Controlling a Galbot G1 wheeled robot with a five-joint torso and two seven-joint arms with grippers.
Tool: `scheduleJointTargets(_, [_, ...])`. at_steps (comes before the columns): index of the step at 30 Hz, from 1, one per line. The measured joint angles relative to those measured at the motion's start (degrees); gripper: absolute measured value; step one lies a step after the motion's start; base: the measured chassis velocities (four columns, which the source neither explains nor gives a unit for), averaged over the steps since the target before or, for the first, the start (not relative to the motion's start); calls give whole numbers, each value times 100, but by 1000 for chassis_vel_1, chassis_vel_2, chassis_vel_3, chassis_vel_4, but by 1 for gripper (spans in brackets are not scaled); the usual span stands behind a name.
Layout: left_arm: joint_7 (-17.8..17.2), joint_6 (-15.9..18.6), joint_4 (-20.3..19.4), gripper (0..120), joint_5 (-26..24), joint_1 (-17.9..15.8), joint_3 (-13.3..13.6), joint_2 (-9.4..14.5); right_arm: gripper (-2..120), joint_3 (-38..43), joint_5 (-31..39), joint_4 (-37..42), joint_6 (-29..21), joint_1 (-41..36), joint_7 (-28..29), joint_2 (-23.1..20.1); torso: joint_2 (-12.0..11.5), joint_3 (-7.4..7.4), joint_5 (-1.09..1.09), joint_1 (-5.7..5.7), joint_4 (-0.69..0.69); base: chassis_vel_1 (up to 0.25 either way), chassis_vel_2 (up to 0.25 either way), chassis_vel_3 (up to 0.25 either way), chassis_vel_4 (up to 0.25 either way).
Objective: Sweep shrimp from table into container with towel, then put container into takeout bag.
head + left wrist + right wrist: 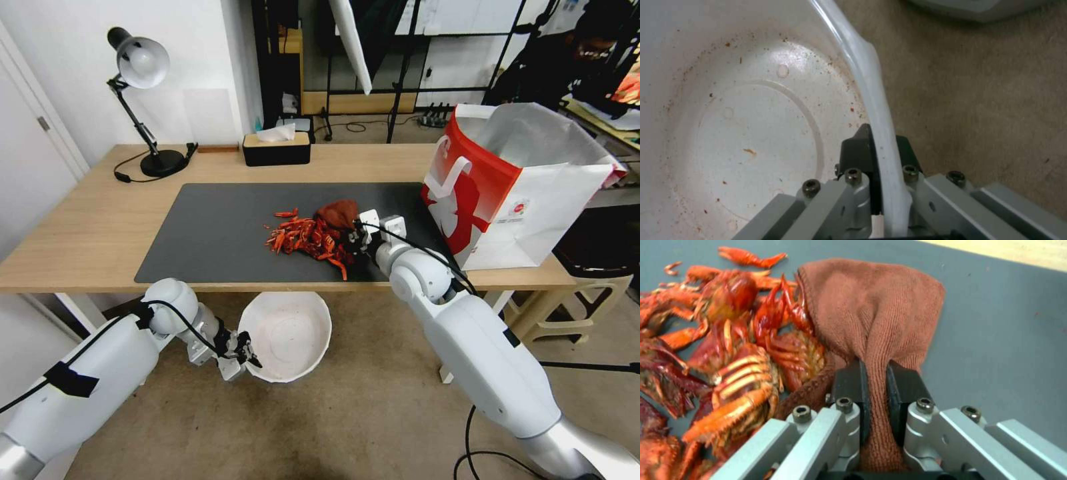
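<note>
At the long light-wood bench [93, 227], the right gripper [352, 235], fingers pinched on the rust-brown towel [338, 212], stands just right of the red-orange shrimp [303, 237], while the left gripper [248, 355] clamps the round white plastic container's [290, 333] rim below the near edge.

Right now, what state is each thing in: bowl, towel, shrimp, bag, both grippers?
Container: empty, held below the table edge.
Left gripper: shut on the container's rim.
Towel: bunched, touching the pile.
Right gripper: shut on the towel.
Shrimp: heaped on the grey mat.
Takeout bag: upright, open.
</note>
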Motion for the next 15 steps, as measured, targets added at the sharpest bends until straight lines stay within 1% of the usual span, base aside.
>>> scheduleJointTargets(7, [6, 6, 52, 0, -4, -104, 99, -48, 6, 26, -23, 161, -16, -239, 105, 93, 0, 0, 0, 0, -1, 0, 0, 0, 0])
scheduleJointTargets(15, [14, 17, 127, 0, 98, -247, 223, -122, 6, 28, -40, 207, -48, -286, 162, 170, 0, 0, 0, 0, -1, 0, 0, 0, 0])
